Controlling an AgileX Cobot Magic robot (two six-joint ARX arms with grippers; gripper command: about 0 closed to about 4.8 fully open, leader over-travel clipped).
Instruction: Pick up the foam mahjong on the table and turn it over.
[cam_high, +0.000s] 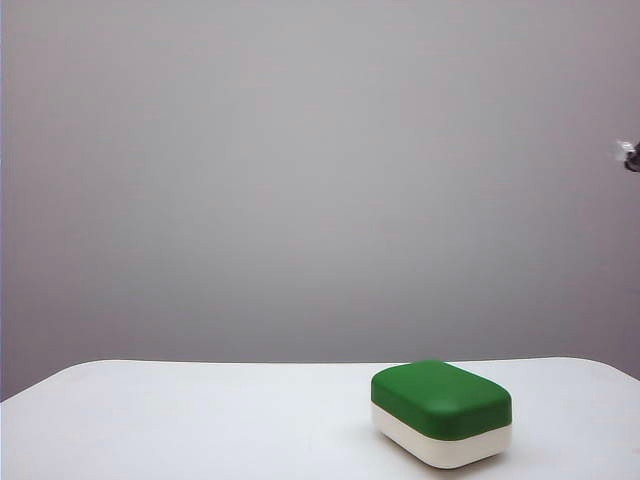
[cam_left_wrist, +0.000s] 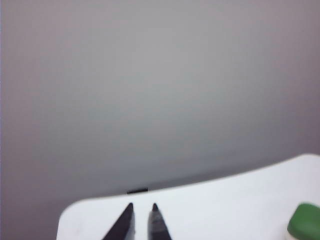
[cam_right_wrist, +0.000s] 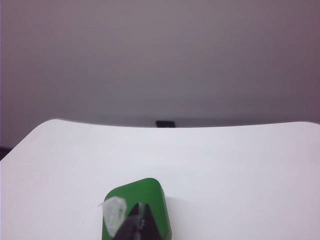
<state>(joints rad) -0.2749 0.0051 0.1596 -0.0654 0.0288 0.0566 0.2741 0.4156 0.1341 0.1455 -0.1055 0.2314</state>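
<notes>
- Lying on the table (cam_high: 200, 420) toward its right front, the mahjong (cam_high: 441, 413) rested flat with its green half up and the cream half underneath, no gripper touching it in the exterior view.
- Judged from that, the flip looked done, provided the block began cream face up; the step in hand seemed to be pulling clear. No character face showed in any view, so this was a judgement only.
- The next move would call for little: keep both arms off the block and leave it lying as it was. If a further turn were wanted, a fresh grasp across its long sides would be needed.
- The left gripper (cam_left_wrist: 141, 220) showed only two dark fingertips with a narrow gap between them, holding nothing, over the table's edge with the mahjong (cam_left_wrist: 305, 221) well off to one side.
- The right gripper (cam_right_wrist: 138, 220) sat with its tips pressed together and empty, held well above and away from the mahjong (cam_right_wrist: 145, 200).
- Neither arm showed clearly in the exterior view; both wrist cameras looked nearly level across the table.
</notes>
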